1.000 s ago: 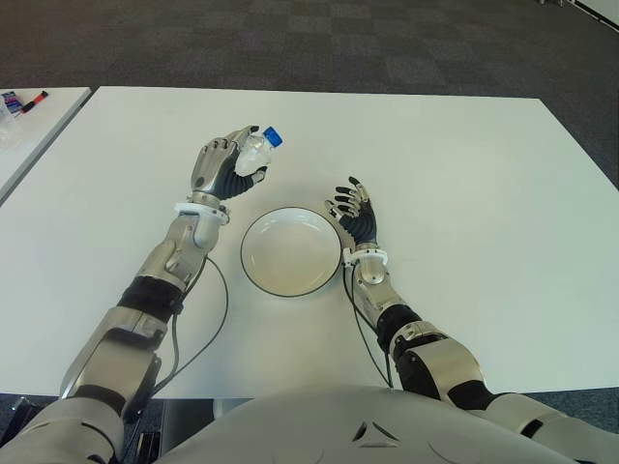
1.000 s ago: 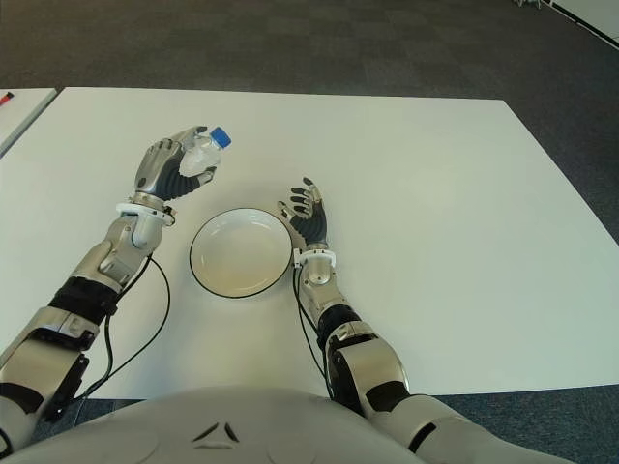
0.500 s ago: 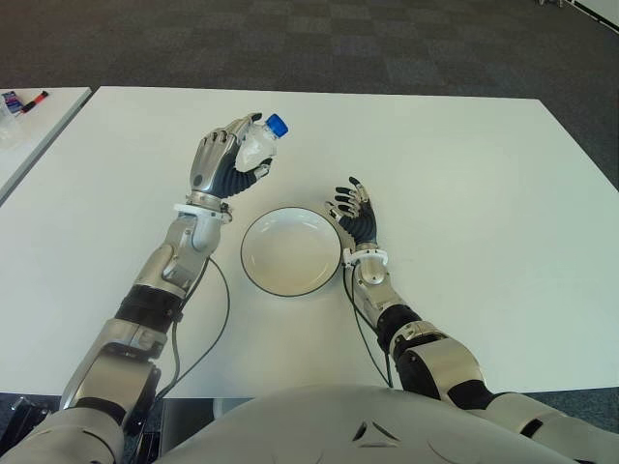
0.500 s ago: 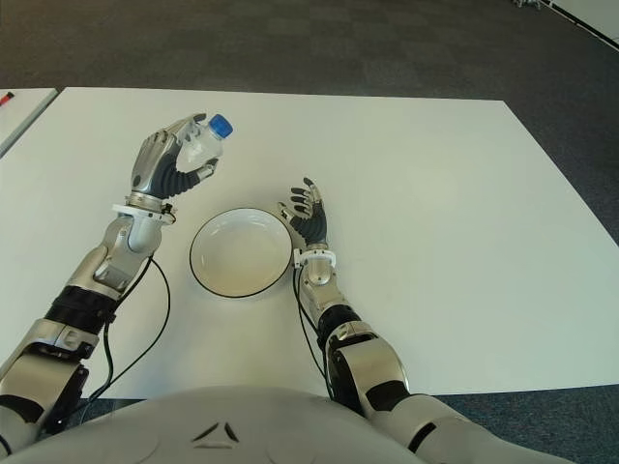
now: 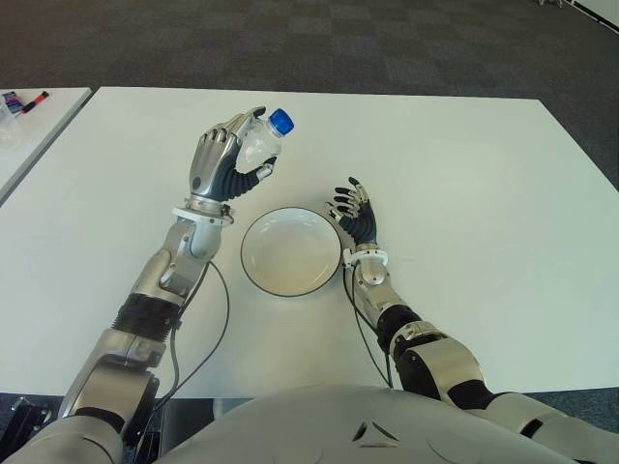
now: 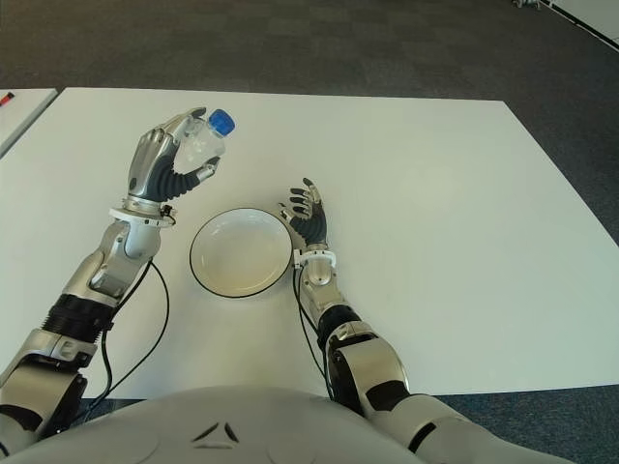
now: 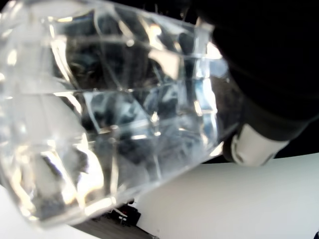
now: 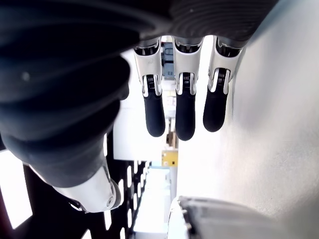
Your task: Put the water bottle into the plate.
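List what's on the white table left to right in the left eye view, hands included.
Left hand gripping the water bottle, raised over the table → plate → right hand, fingers open, just right of the plate's rim.

Even, bright overhead light; white table [image 5: 464,174] reads flat, shadows faint. Left wrist view: water bottle [image 7: 109,119] fills frame, blurred, glare streaks on the plastic. Right wrist view: fingers [image 8: 185,112] dark against blown-out background.
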Controlling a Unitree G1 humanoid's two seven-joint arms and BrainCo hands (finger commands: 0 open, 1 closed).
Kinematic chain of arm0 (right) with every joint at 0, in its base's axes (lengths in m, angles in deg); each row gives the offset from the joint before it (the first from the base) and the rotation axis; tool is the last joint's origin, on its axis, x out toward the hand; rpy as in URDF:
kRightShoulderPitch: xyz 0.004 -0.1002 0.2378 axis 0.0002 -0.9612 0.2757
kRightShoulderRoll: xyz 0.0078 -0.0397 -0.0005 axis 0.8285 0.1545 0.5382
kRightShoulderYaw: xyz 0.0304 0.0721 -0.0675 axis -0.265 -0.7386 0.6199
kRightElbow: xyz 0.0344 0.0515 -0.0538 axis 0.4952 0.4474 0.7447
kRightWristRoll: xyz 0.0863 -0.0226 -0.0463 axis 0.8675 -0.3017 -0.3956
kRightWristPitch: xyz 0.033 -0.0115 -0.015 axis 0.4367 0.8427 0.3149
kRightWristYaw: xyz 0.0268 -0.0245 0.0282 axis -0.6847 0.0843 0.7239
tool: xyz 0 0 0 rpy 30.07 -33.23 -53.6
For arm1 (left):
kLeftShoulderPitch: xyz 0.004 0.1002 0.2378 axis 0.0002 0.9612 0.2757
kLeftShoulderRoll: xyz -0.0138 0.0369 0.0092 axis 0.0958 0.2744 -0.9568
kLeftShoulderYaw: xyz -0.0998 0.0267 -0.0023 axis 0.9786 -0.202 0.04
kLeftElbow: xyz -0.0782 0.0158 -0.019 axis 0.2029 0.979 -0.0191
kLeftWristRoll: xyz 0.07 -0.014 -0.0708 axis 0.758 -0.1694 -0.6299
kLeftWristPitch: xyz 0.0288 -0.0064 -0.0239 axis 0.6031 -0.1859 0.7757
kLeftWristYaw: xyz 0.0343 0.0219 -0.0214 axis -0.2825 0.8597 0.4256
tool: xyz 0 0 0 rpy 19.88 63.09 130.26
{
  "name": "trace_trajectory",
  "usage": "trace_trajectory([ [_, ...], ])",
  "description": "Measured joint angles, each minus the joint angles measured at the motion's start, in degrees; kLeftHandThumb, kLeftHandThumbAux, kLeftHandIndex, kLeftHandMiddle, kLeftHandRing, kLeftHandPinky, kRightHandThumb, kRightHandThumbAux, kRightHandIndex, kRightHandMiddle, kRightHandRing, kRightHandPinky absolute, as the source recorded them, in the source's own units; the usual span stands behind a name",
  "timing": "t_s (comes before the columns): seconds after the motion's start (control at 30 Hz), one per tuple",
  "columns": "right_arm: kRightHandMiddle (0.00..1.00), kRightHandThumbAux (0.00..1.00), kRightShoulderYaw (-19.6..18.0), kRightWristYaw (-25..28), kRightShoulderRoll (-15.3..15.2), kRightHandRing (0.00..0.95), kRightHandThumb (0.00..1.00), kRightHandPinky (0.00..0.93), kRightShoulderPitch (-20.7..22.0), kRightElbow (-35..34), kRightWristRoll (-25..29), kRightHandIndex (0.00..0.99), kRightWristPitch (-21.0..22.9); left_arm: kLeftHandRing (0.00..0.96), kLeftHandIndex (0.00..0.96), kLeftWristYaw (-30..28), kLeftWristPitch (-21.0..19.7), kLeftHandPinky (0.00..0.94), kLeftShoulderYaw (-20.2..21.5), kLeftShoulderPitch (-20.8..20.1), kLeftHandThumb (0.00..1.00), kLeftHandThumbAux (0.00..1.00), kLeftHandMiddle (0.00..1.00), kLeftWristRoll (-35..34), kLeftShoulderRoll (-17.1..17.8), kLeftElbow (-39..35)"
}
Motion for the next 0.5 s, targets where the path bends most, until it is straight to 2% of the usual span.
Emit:
trace_trajectory([
  [0.23, 0.286, 0.820, -0.1, -0.1, 0.0, 0.295, 0.409, 0.312, 0.0, 0.1, 0.0, 0.096, 0.0, 0.529, 0.392, 0.0, 2.2, 0.855, 0.2, 3.5, 0.953, 0.648, 0.516, 0.0, -0.7, -5.8],
  [0.5, 0.301, 0.804, -0.1, -0.1, 0.0, 0.311, 0.431, 0.328, 0.1, 0.3, 0.0, 0.109, 0.0, 0.530, 0.393, 0.0, 5.5, 0.857, -0.1, 7.0, 0.953, 0.647, 0.517, -0.1, -2.3, -7.6],
])
